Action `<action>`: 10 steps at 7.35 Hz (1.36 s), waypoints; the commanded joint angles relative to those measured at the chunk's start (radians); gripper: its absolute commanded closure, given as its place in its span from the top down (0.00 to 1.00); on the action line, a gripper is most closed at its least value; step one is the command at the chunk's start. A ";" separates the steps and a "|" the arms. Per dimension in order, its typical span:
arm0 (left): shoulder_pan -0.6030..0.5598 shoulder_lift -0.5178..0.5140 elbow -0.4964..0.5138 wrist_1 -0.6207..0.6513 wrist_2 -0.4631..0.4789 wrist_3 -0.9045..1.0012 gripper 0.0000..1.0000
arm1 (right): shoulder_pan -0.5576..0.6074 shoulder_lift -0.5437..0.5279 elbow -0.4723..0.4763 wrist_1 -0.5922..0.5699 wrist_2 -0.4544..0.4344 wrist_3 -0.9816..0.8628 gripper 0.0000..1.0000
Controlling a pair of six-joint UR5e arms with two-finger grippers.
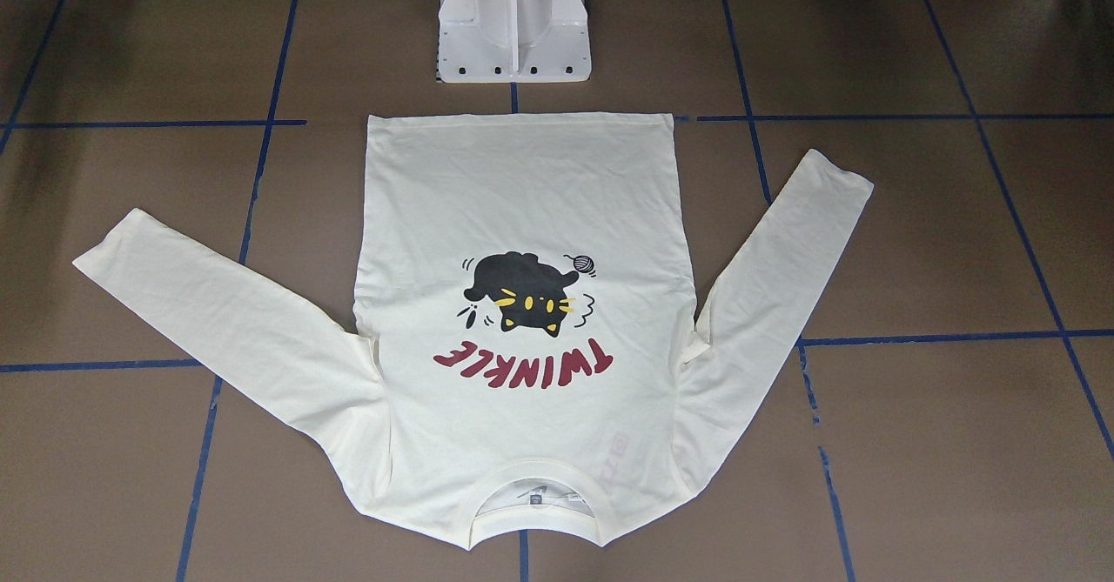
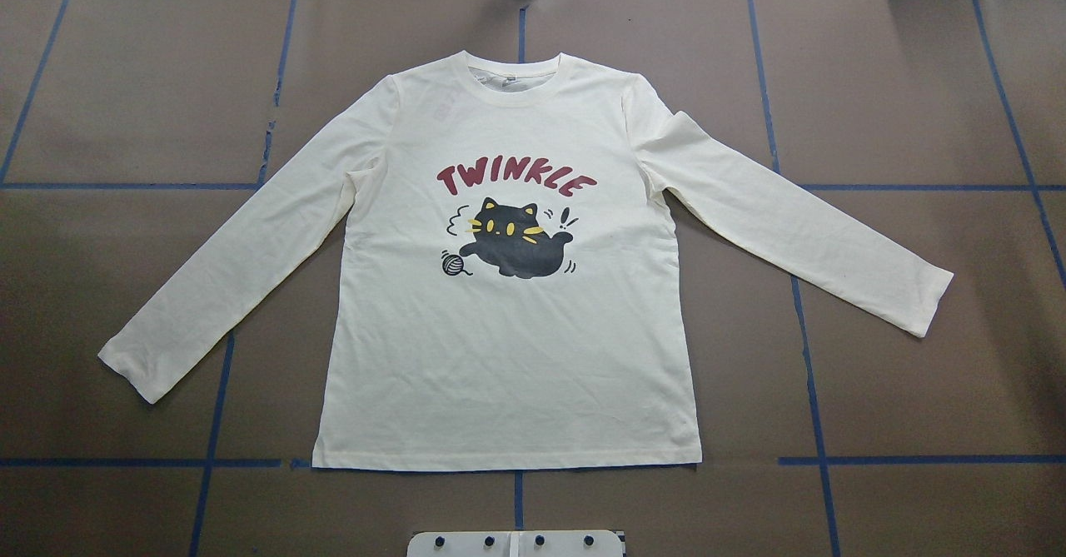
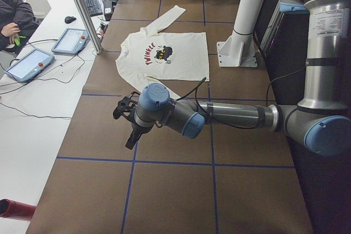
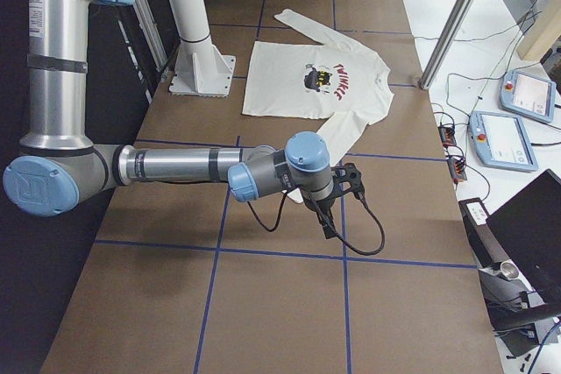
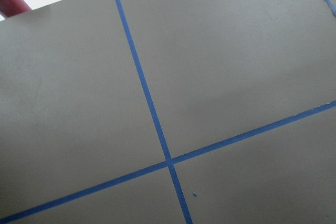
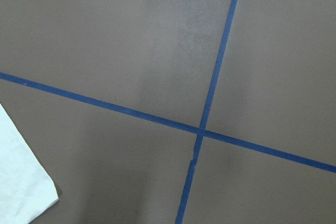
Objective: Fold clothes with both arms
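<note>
The clothes are one cream long-sleeved T-shirt [image 2: 508, 349] that lies flat with the print up, showing a black cat and red "TWINKLE", both sleeves spread out to the sides. The shirt [image 1: 522, 190] has its collar at the far edge from the robot. Neither arm shows in the overhead or front views. My left gripper [image 3: 130, 137] hovers over bare table beyond the shirt's sleeve end, seen only in the left side view. My right gripper [image 4: 327, 219] hangs just past the other sleeve [image 4: 337, 133], whose cuff [image 6: 21, 182] shows in the right wrist view. I cannot tell whether either gripper is open or shut.
Brown table cover marked with a grid of blue tape [image 2: 804, 324]. A white pedestal base [image 1: 513, 21] stands by the shirt's hem. Control tablets [image 3: 70, 40] and cables lie on a side bench, with a seated person [image 3: 13, 17] beside them.
</note>
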 commanded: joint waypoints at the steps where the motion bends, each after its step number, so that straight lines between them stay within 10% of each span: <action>1: 0.000 0.000 -0.001 -0.007 0.000 0.000 1.00 | -0.161 -0.067 -0.009 0.294 -0.001 0.361 1.00; 5: 0.000 0.000 -0.008 -0.007 -0.001 0.001 1.00 | -0.472 -0.111 -0.180 0.755 -0.227 0.812 0.68; 10: -0.002 0.001 -0.008 -0.007 -0.001 0.003 1.00 | -0.553 -0.037 -0.234 0.783 -0.298 0.888 0.53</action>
